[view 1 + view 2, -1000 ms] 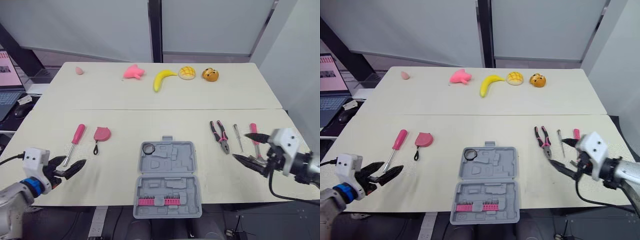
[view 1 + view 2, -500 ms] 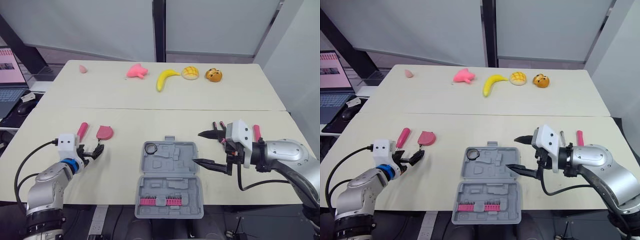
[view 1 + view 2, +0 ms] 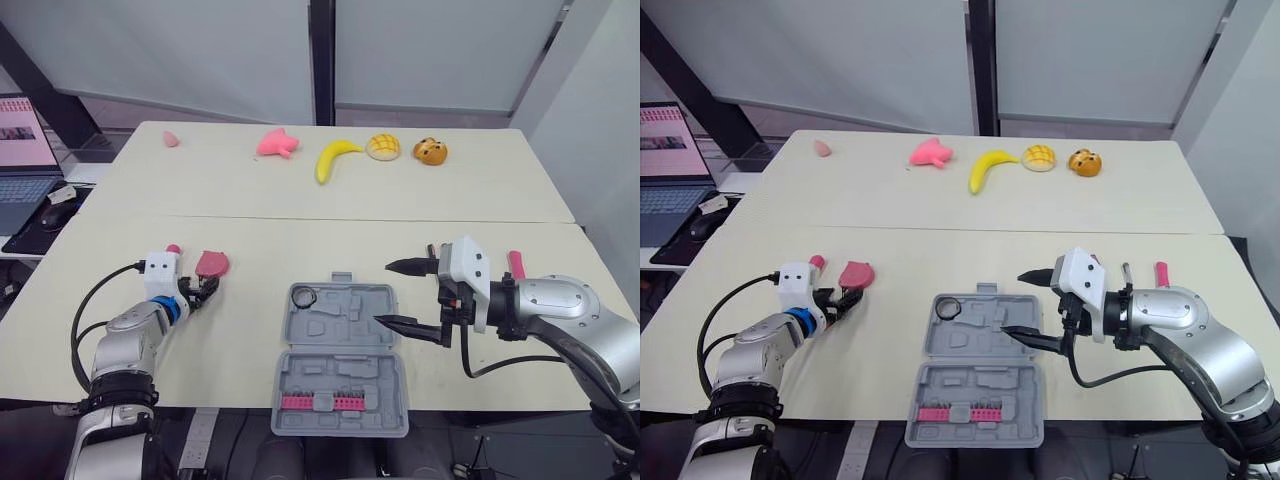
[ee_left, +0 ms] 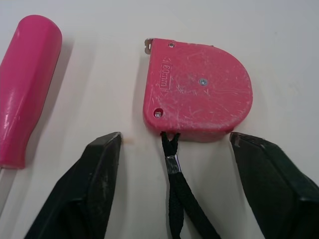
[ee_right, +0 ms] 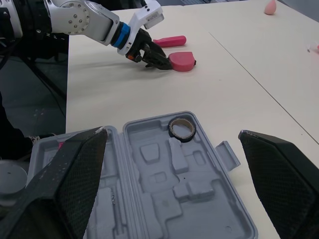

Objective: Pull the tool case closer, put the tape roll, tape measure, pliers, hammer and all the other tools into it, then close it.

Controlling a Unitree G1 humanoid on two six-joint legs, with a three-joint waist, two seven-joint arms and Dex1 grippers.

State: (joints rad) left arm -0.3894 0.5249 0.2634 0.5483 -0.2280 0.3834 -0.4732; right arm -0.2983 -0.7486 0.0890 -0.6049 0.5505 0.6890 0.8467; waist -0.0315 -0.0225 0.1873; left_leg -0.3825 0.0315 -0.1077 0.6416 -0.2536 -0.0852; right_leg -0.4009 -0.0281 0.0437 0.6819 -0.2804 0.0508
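Observation:
The grey tool case (image 3: 338,355) lies open near the table's front edge, with the black tape roll (image 3: 299,297) in its lid. My left gripper (image 3: 205,290) is open on the table, its fingers (image 4: 89,179) on either side of the strap of the pink tape measure (image 4: 199,92). A pink-handled screwdriver (image 4: 25,89) lies beside it. My right gripper (image 3: 383,293) is open, hovering at the right edge of the case lid. The pink hammer handle (image 3: 516,264) and a thin screwdriver (image 3: 1126,268) lie behind the right arm; the pliers are mostly hidden.
Along the far table lie a small pink piece (image 3: 171,138), a pink toy (image 3: 277,143), a banana (image 3: 333,158), a bun (image 3: 383,146) and an orange toy (image 3: 431,152). A laptop (image 3: 22,150) stands off the left side.
My left gripper has moved forward from the near left up to the tape measure. My right gripper came in from the right to the case lid and has now edged slightly further left.

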